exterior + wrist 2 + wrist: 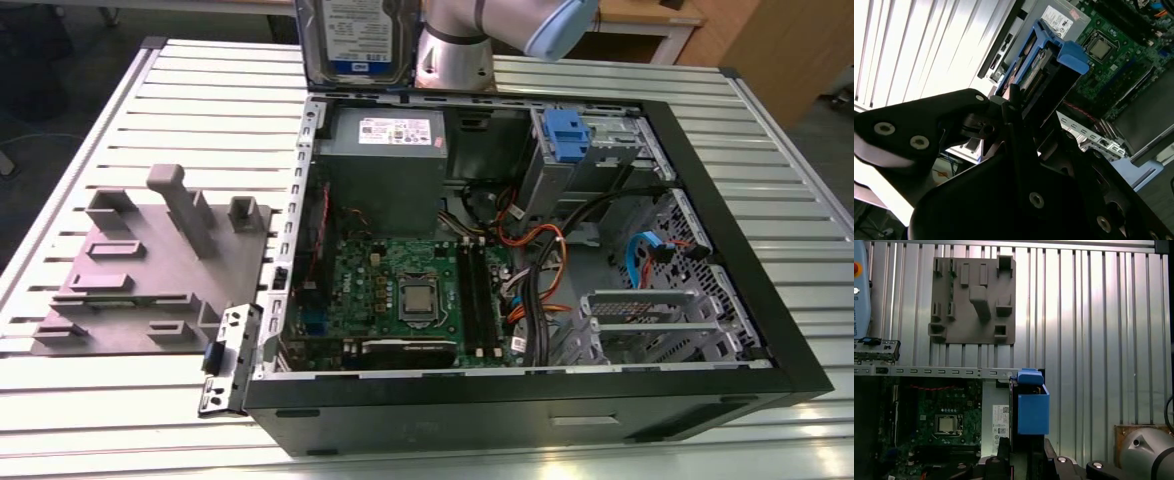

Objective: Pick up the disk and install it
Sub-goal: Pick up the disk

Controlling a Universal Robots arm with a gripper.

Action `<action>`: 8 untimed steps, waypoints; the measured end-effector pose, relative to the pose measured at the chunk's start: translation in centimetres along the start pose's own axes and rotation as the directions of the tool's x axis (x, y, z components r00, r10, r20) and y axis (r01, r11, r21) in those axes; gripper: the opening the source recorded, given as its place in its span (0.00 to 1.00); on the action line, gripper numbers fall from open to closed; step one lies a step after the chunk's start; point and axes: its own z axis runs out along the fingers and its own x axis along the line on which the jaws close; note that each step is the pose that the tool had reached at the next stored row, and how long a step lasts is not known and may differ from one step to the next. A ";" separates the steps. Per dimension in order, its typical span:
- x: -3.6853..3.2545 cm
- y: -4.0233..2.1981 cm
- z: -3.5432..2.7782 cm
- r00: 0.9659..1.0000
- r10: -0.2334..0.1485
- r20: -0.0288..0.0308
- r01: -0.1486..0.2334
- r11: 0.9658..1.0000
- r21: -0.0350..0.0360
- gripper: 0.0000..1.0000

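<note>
In the exterior view, the case (534, 415) sits on the table (120, 130), centre and right of frame; the fixture (134, 270) lies beside it at left. At top centre the disk (350, 35) stands upright above the case's upper edge, left of the arm (454, 50).

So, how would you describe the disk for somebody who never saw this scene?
Start at the open computer case on the slatted table. Above its edge nearest the robot arm, the disk stands upright in the air. Its white-and-blue label sets it apart from the grey power supply below.
</note>
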 end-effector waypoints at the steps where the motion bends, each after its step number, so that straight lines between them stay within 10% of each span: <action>1: 0.00 -0.28 -0.01 1.000 0.000 0.000 0.000 1.000 0.000 0.35; 8: 0.00 -2.13 -0.11 1.000 0.000 0.000 0.000 1.000 0.000 0.35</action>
